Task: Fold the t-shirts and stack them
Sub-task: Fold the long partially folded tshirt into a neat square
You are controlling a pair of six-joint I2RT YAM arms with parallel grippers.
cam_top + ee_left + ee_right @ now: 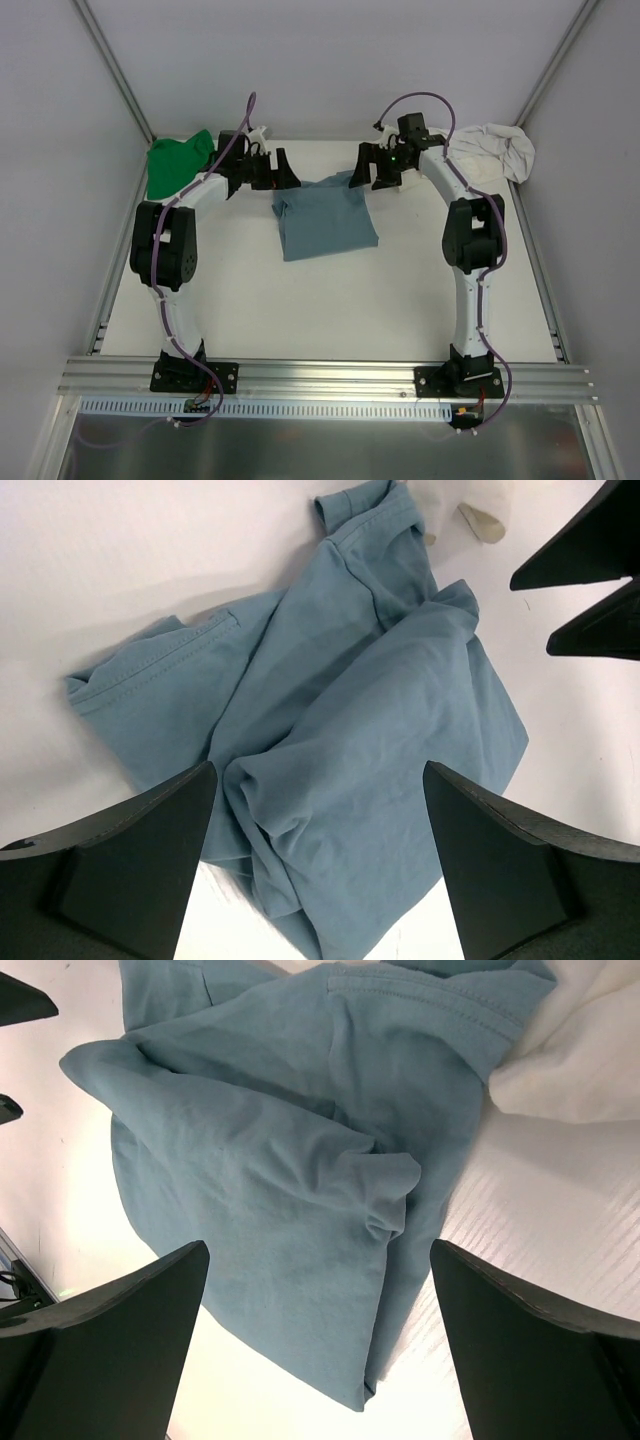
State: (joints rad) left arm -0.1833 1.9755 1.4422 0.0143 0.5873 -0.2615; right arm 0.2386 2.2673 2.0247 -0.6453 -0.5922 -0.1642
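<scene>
The slate-blue t-shirt (325, 215) lies crumpled and partly folded at the middle back of the table, with a sleeve showing in the left wrist view (150, 680). My left gripper (280, 170) hovers open over the shirt's far left edge, with cloth below the jaws (320, 770) but none pinched. Over the far right edge my right gripper (365, 168) stands open, and blue fabric (270, 1160) lies beneath the jaws (320, 1250). A bright green t-shirt (178, 160) is bunched at the back left. The cream t-shirt (495, 150) is heaped at the back right and touches the blue one (580, 1060).
Grey walls and aluminium frame posts (115, 75) close in the table on three sides. The white tabletop (330, 310) stretches bare from the blue shirt to the arm bases. The right gripper's fingers (590, 570) show at the left wrist view's top right.
</scene>
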